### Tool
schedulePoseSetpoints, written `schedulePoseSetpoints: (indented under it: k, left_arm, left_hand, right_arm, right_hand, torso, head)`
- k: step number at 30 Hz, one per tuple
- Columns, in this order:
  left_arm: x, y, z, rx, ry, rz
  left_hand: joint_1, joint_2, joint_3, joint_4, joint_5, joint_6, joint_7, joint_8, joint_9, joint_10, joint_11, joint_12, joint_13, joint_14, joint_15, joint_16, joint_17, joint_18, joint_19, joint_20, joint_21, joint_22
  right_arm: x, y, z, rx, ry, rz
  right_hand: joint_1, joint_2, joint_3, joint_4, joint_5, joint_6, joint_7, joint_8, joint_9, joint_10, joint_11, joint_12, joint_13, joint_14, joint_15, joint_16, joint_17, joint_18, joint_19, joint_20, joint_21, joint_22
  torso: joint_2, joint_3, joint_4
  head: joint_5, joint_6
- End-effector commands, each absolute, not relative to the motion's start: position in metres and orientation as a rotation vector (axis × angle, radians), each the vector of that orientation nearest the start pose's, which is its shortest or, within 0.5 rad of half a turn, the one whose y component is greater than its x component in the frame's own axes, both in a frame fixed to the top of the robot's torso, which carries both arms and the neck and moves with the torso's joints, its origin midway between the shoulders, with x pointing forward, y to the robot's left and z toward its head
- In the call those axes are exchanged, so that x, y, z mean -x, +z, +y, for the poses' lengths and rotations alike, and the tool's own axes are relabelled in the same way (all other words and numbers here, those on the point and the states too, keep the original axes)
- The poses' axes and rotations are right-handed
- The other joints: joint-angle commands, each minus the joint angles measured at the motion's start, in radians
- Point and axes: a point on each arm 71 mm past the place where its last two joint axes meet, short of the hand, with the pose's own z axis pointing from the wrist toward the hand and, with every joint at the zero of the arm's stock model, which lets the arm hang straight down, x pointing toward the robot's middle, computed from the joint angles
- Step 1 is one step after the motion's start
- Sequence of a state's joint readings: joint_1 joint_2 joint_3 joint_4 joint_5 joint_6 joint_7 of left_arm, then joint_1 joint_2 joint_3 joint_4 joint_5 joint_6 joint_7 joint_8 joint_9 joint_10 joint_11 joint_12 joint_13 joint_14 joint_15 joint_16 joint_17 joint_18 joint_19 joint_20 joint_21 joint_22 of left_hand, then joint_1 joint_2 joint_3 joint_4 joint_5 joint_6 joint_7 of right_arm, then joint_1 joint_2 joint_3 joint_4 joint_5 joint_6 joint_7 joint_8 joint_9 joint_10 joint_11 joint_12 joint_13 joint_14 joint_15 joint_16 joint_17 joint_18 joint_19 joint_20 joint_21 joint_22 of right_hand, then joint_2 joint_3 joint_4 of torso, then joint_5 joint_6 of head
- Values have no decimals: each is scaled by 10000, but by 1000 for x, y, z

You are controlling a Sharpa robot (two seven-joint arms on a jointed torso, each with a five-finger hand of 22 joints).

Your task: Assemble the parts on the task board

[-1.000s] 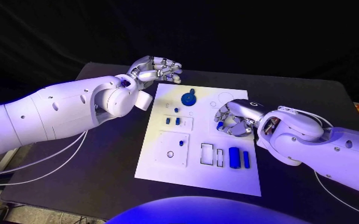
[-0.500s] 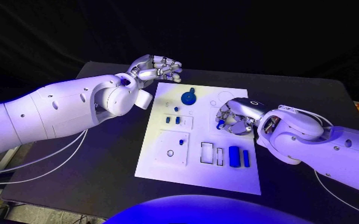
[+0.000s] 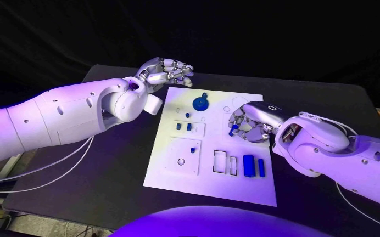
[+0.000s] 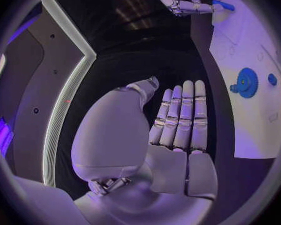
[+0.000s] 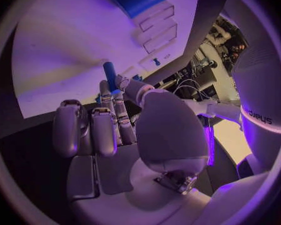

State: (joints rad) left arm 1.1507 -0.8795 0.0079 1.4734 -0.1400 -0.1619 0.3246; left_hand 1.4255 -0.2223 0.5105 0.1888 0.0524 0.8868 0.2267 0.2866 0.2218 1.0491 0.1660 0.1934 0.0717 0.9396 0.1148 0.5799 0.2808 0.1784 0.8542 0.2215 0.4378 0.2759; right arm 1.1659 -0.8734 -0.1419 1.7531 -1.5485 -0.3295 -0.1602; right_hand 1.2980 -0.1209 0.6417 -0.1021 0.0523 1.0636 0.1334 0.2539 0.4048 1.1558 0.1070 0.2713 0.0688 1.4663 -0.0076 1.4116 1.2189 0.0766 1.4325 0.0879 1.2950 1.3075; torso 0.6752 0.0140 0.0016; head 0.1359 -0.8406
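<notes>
Black table [image 3: 111,182] against a dark backdrop, pale lit strip [image 4: 65,105] along a grey wall panel

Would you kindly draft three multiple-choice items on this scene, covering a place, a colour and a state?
1. Where is the left robot hand?
A. Beyond the task board's far-left corner, off the board
B. Over the board's near edge
C. Resting on the two bars

2. What colour is the gear-shaped part?
A. Red
B. Blue
C. Green

3. What is the right robot hand doing?
A. Lying flat and empty
B. Gripping the board's edge
C. Pinching a small blue peg

Answers: 1 A, the head view shows it over the black table past the task board. 2 B, it shows blue against the white plate. 3 C, the right wrist view shows the peg between its fingertips.
</notes>
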Motion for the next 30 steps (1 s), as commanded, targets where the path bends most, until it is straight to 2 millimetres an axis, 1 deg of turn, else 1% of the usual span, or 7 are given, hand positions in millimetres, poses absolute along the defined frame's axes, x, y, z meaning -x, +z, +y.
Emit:
schedulePoseSetpoints:
  k: [1,6,12,15,19,24,30]
  left_arm:
    - [-492,-189,231,10127,-15715,15413]
    - [-492,-189,229,10107,-15753,15400]
    - [-493,-189,227,10091,-15797,15407]
    - [-493,-190,226,10083,-15831,15412]
    - [-494,-190,224,10091,-15887,15418]
    - [-494,-190,221,10091,-15932,15440]
    - [-494,-191,219,10090,-15961,15471]
  left_hand:
    - [101,-11,-66,-10,-12,10,-35,-15,2,-72,-26,10,11,-62,-14,-51,15,25,35,50,-48,-9]
    - [116,-12,-66,-20,-12,8,-36,-16,1,-76,-27,12,12,-66,-14,-54,19,26,40,51,-56,-15]
    - [127,-11,-65,-26,-12,6,-35,-15,1,-78,-26,16,13,-68,-15,-57,23,27,45,51,-66,-21]
    - [127,-11,-65,-26,-12,6,-35,-15,1,-78,-26,16,13,-68,-15,-57,23,27,45,51,-66,-21]
    - [127,-11,-65,-26,-12,6,-35,-15,1,-78,-26,16,13,-68,-15,-57,23,27,45,51,-66,-21]
    - [127,-11,-65,-26,-12,6,-35,-15,1,-78,-26,16,13,-68,-15,-57,23,27,45,51,-66,-21]
    - [126,-8,-68,-23,-12,5,-33,-15,1,-80,-25,20,14,-69,-13,-59,27,27,50,52,-75,-27]
  right_arm:
    - [-408,-202,-146,3093,8107,16912]
    - [-398,-190,-134,3206,8768,16647]
    - [-386,-185,-105,3794,9677,16238]
    - [-376,-191,-83,4310,10232,15966]
    - [-361,-204,-54,4795,11060,15925]
    - [-353,-216,-38,4847,11510,16234]
    - [-349,-231,-28,4877,11640,16667]
  right_hand:
    - [282,216,-3,-58,28,78,-14,57,-10,558,-492,20,227,354,-100,34,-39,-131,69,2,7,1254]
    - [270,197,-6,-67,32,77,-13,61,-6,554,-490,14,229,352,-100,28,-52,-131,68,0,8,1256]
    - [271,191,1,-78,42,75,-13,64,-3,553,-492,10,231,351,-101,26,-55,-129,63,-2,-1,1254]
    - [279,191,19,-94,60,66,-13,64,-2,551,-492,5,234,347,-102,19,-72,-125,56,-5,-14,1250]
    - [290,191,59,-126,95,43,-4,59,-1,543,-485,-9,238,341,-102,5,-99,-121,46,-10,-32,1246]
    - [204,176,46,-101,93,35,14,68,9,531,-467,-28,244,338,-89,-1,-112,-120,38,-6,-43,1248]
    - [195,172,43,-100,92,31,15,68,10,527,-466,-32,244,338,-88,-2,-114,-120,38,-5,-43,1249]
  torso:
    - [-5,-9,-10]
    - [-9,-8,-6]
    - [1,1,-9]
    - [-22,-4,-24]
    - [-16,-1,-11]
    - [-7,-30,28]
    - [-6,-21,-13]
  head:
    - [58,-12]
    - [91,-28]
    - [205,-74]
    - [360,-109]
    - [419,-105]
    - [474,-131]
    - [615,-185]
